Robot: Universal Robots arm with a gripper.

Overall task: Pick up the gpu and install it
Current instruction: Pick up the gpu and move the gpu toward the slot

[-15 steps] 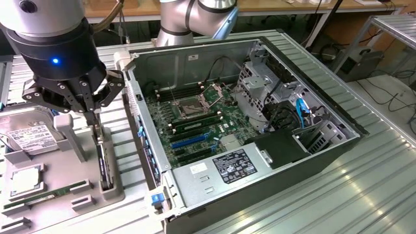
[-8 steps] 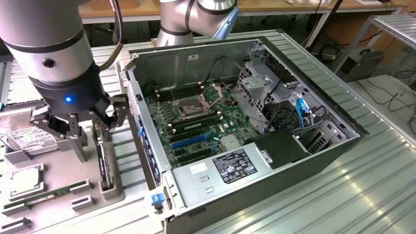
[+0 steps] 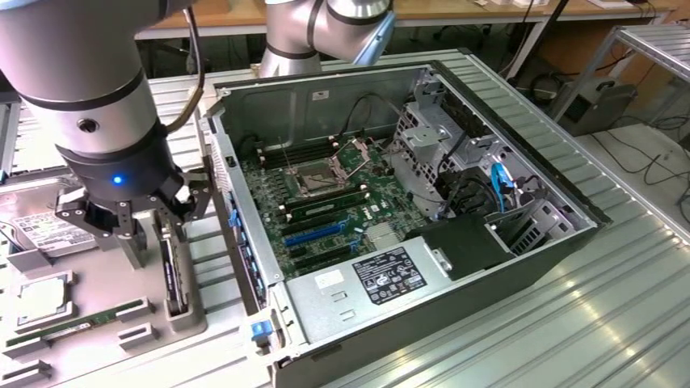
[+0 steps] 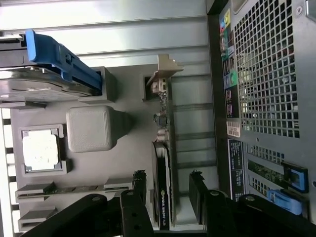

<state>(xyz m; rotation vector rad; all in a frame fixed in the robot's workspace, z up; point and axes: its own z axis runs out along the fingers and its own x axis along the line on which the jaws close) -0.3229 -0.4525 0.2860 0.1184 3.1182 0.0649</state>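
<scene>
At the exterior view's left, a grey parts tray (image 3: 199, 323) lies on the ribbed metal table (image 3: 603, 315). Along the tray's far-left edge sit a silver hard drive (image 3: 44, 233) with a white label, a square processor (image 3: 41, 297) in its own recess, and a narrow green RAM stick (image 3: 77, 323) lying in a slot toward the tray's near corner.

The arm (image 3: 86, 97) hangs over the tray, its blue light lit, and the gripper (image 4: 168, 175) points down at the tray's edge nearest the computer. There the gpu (image 4: 162, 165) stands on its long edge in a slot, black face upright, with its silver bracket (image 4: 165, 69) at one end. The black fingers (image 4: 139, 190) are spread apart, one on each side of the card. A clear gap shows on one side and a thinner one on the other, so the card is straddled but not clamped. It sits in the tray, not lifted.

Just beside the tray, toward the exterior view's right, is the open computer case (image 3: 561, 242), lying on its side on the table. Its green motherboard (image 3: 372, 212) faces up, with a bare processor socket (image 3: 323, 172), blue expansion slots (image 3: 318, 234) and a labelled power supply (image 3: 377, 279) near the front edge. A blue cable (image 3: 498, 184) runs by the drive bays.
</scene>
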